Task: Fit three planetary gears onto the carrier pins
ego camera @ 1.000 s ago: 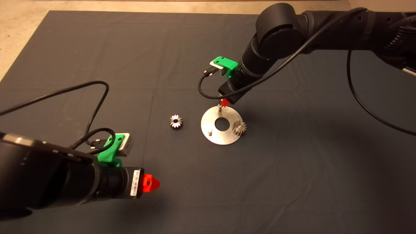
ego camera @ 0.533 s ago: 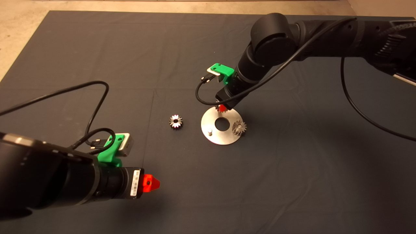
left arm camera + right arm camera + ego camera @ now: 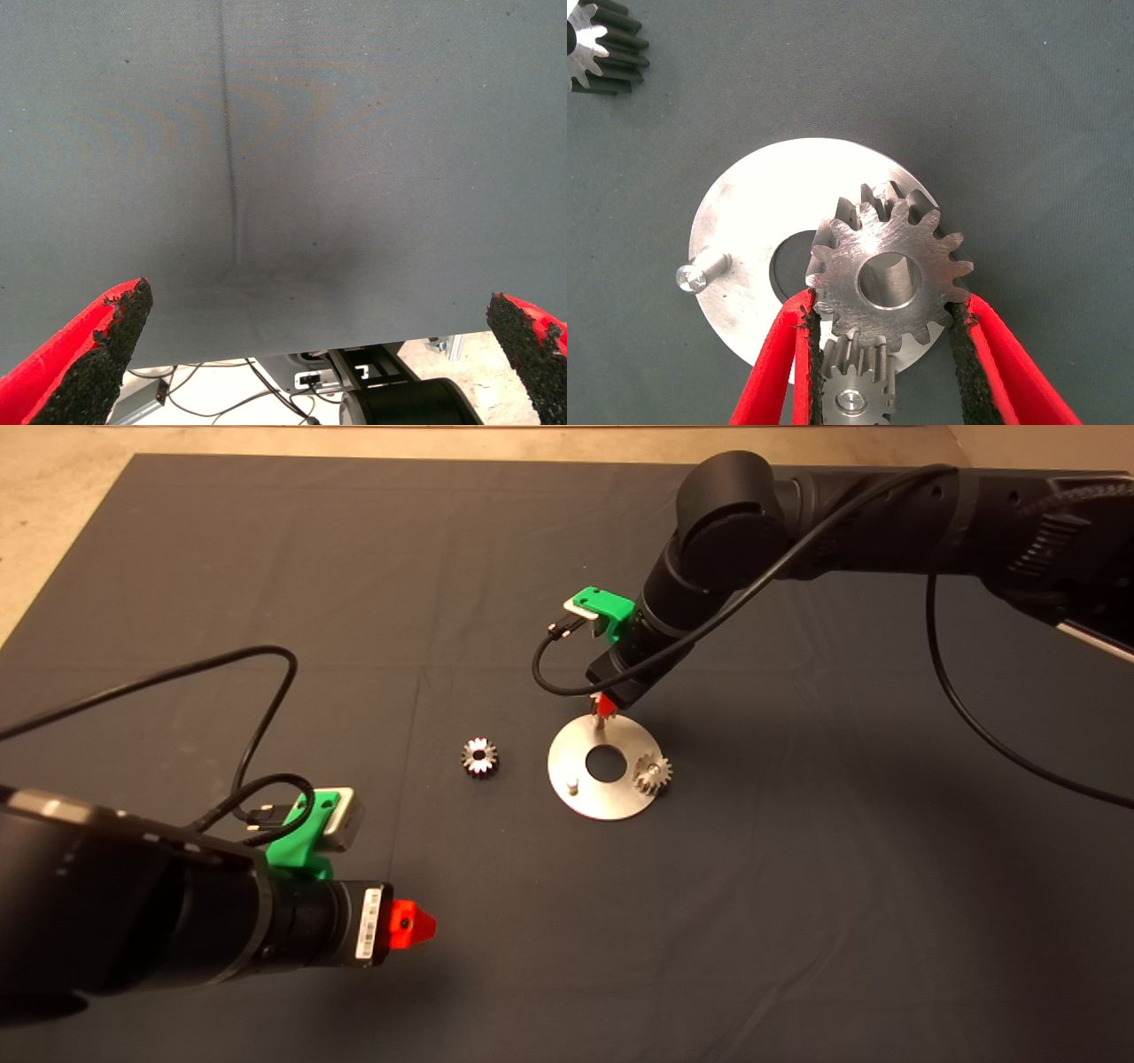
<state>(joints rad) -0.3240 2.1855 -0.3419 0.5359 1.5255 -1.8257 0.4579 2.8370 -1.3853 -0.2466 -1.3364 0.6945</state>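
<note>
The right gripper (image 3: 881,345), near the middle of the head view just above the disc (image 3: 571,766), pinches one of the planetary gears (image 3: 888,276) between its red fingers (image 3: 780,372), the black pads pressed on opposite sides of the toothed rim. That grip keeps the bore facing down, so the held gear can, I judge, be lowered over the pin at the disc's upper edge; in the right wrist view the bore seems to sit roughly over a pin, though I cannot tell whether it has started on. The left gripper (image 3: 413,926) waits at the lower left of the head view, its fingers spread wide over bare mat (image 3: 266,558) in its own wrist view, well clear of the work.

Count of gears: three. One is held, one seated gear (image 3: 651,773) is on the pin at the disc's right edge, and one loose gear (image 3: 479,756) lies on the mat left of the disc. Count of carrier pins: three. One bare pin (image 3: 572,785) stands at the disc's lower left, one carries the seated gear, and one is under the gripper.
</note>
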